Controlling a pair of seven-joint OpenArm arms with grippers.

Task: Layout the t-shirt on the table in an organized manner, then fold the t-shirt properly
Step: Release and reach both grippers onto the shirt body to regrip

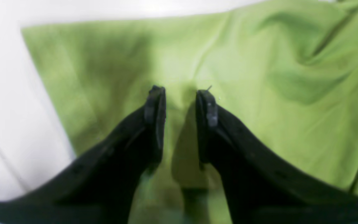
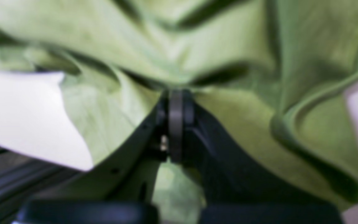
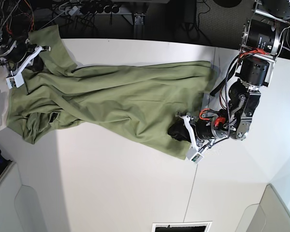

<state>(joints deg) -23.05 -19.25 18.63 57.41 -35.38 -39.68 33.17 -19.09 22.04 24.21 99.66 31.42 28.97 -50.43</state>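
One shirt, one table and two claws are visible. In the base view, the white table (image 3: 116, 183) fills the lower and middle frame, bare in the foreground, with a thin dark seam running down at lower right. Across the middle lies the t-shirt (image 3: 130, 101), a single plain olive-green garment without print, stretched lengthwise from the upper left to the centre right of the frame. Its right half lies fairly flat with long shallow creases; its left half is bunched and folded over itself, with one flap raised toward the upper left corner.

At centre right, the left claw (image 1: 181, 93) rests over the shirt's near edge. The left wrist view shows its two dark fingers (image 1: 155, 109) apart, a strip of green cloth visible between them; they pinch no cloth.

At the far upper left, the right claw (image 2: 176, 96) is closed on a gathered fold of the shirt, with cloth draping away on both sides in the right wrist view.
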